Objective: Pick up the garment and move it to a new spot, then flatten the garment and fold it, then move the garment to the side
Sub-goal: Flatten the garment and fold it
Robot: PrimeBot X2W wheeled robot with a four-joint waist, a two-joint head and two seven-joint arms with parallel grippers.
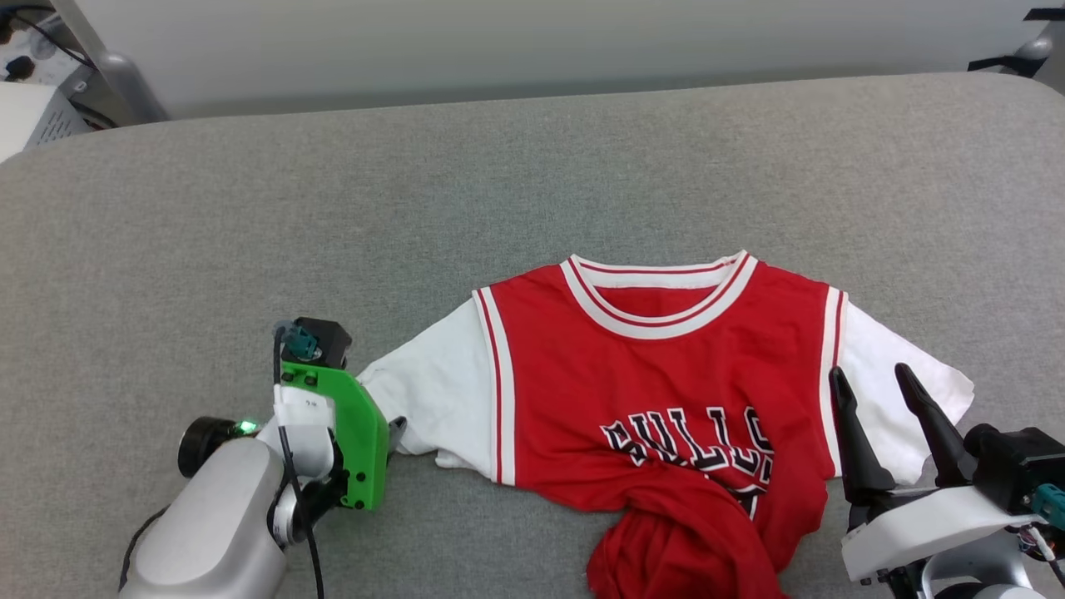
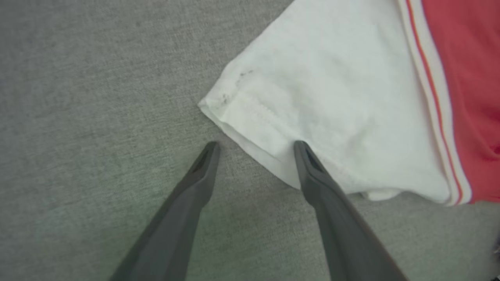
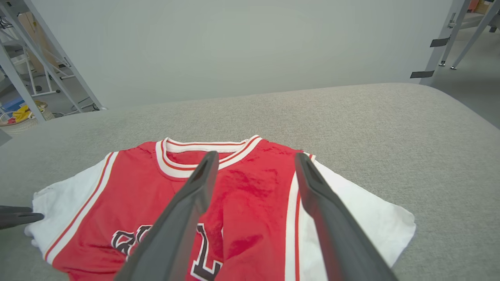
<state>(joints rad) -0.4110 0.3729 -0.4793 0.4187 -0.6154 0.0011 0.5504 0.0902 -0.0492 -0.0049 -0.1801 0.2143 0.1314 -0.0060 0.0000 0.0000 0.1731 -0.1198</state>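
The garment point(image 1: 657, 374), a red jersey with white short sleeves, lies chest-up on the grey padded table point(image 1: 333, 208), collar at the far side. Its lower hem is bunched into a red heap point(image 1: 682, 541) near the front edge. My left gripper point(image 1: 391, 433) points down at the tip of the left sleeve point(image 2: 332, 97). It is open point(image 2: 256, 145), one finger on the sleeve's hem and the other over bare table. My right gripper point(image 1: 869, 373) stands open above the right sleeve point(image 3: 363, 218), holding nothing point(image 3: 256, 155), with the red chest point(image 3: 129, 183) spread beyond its fingers.
A pale wall panel point(image 3: 234, 47) rises behind the table's far edge. Metal frame legs point(image 3: 35, 50) and a basket point(image 3: 23, 117) stand off the table's left, more frame legs point(image 3: 441, 35) off its right. Bare grey surface stretches left of and beyond the jersey.
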